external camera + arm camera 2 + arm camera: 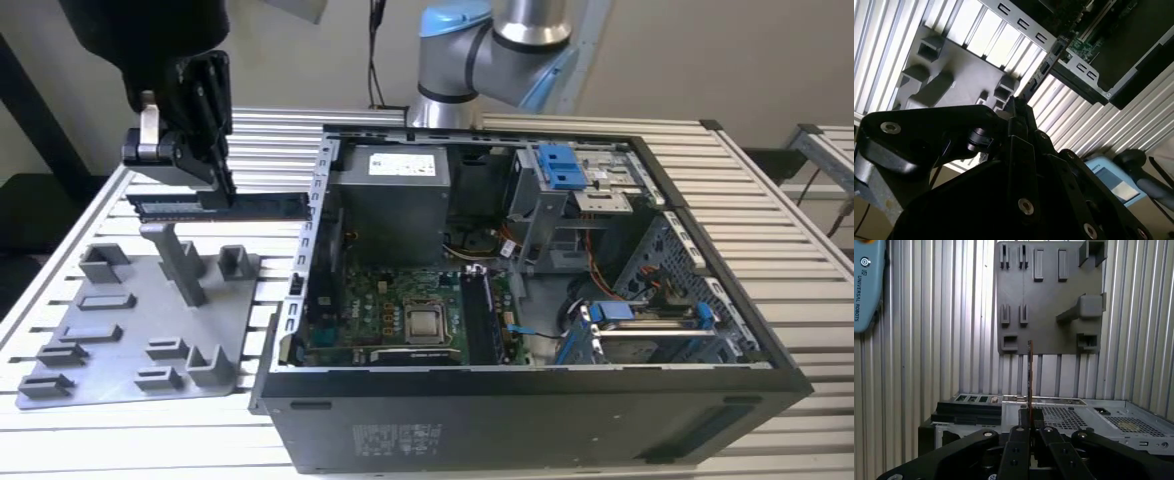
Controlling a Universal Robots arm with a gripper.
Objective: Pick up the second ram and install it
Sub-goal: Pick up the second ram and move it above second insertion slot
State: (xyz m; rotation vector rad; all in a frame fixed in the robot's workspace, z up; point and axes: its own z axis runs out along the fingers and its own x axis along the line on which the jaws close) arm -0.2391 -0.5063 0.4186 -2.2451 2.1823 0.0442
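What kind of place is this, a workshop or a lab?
Probably a robotics lab test bench: a slatted metal table carries an open computer case and a grey tray, and the arm's gripper holds the second ram.

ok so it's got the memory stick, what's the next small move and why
Probably carry the memory stick toward the exterior view's right, over the open case: the gripper holds it above the grey tray, outside the case wall.

The gripper [220, 188] hangs upright, its two black fingers [1019, 435] pointing down and pressed together on the second ram [267, 206], which sticks out level on both sides of the claw.
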